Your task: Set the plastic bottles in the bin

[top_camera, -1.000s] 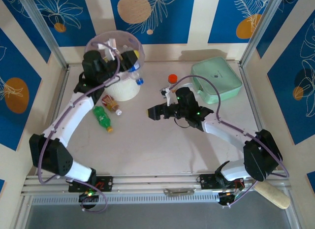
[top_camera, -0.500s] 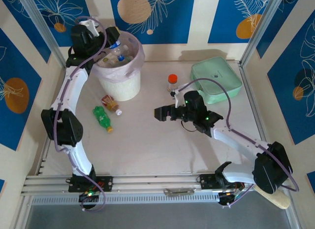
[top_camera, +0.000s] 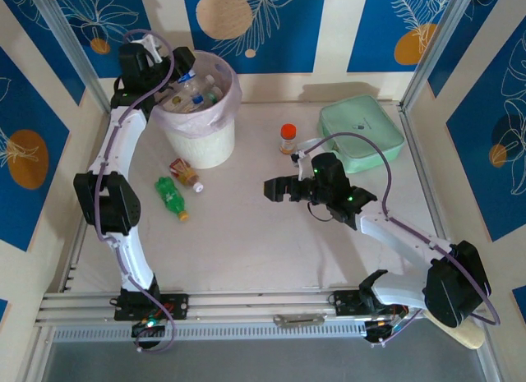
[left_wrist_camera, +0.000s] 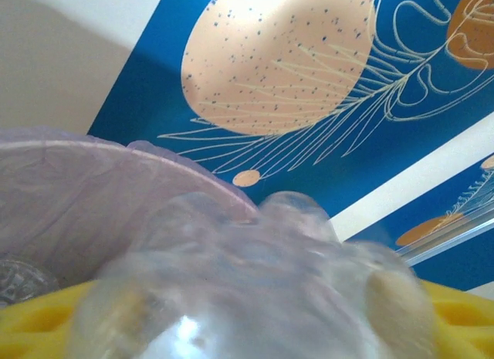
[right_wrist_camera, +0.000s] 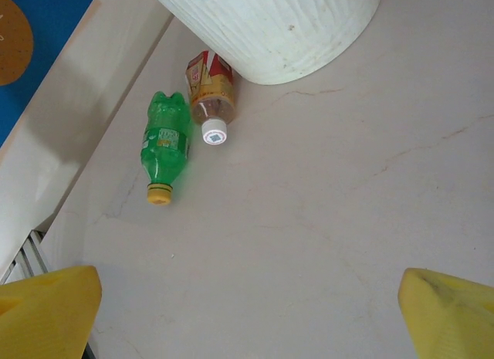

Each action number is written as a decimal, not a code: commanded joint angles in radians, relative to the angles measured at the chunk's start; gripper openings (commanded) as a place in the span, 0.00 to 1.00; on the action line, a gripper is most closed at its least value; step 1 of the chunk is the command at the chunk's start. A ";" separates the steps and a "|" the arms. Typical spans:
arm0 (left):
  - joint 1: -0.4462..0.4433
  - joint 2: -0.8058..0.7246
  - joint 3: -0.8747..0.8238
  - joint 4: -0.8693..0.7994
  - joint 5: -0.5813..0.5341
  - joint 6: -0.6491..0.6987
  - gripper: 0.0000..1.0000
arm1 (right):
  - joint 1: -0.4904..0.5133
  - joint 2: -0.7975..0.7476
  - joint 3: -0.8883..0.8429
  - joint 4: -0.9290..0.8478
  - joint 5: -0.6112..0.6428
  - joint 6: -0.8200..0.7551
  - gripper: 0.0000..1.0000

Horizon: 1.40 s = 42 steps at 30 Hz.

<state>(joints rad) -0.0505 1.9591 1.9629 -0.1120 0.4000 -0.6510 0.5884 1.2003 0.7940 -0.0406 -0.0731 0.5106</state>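
The bin point(top_camera: 200, 135) stands at the back left, white with a pink liner point(left_wrist_camera: 69, 197), and holds several plastic bottles point(top_camera: 203, 90). My left gripper point(top_camera: 174, 68) hangs at its far-left rim. A clear bottle point(left_wrist_camera: 255, 282) with a blue cap point(top_camera: 191, 74) lies blurred between the gripper's yellow fingers point(left_wrist_camera: 35, 332), which stand apart. A green bottle point(top_camera: 170, 196) point(right_wrist_camera: 164, 143) and a red-labelled bottle point(top_camera: 185, 173) point(right_wrist_camera: 208, 93) lie on the table by the bin's base point(right_wrist_camera: 270, 27). My right gripper point(top_camera: 275, 189) point(right_wrist_camera: 247, 313) hovers open over mid-table, nothing between its fingers.
A short orange bottle with a red cap point(top_camera: 287, 138) stands behind my right gripper. A mint-green case point(top_camera: 362, 134) lies at the back right. The table's left rail point(right_wrist_camera: 23, 251) runs close to the green bottle.
My left arm swung across from in front of the bin to its far rim, and its jaws have spread around the clear bottle. My right gripper drifted right and opened wider.
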 commanded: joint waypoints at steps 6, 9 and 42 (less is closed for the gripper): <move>0.005 -0.061 0.036 -0.125 -0.049 0.131 1.00 | -0.005 -0.002 0.004 0.002 0.013 0.025 0.99; 0.005 -0.120 0.016 -0.152 -0.093 0.189 1.00 | -0.006 0.006 0.005 0.010 0.010 0.026 0.99; -0.002 -1.029 -1.328 -0.229 -0.348 0.080 1.00 | 0.002 0.261 0.142 0.072 -0.041 0.094 0.99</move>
<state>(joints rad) -0.0505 0.9573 0.6994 -0.2821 0.0990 -0.5381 0.5869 1.4487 0.9028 0.0372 -0.1116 0.5816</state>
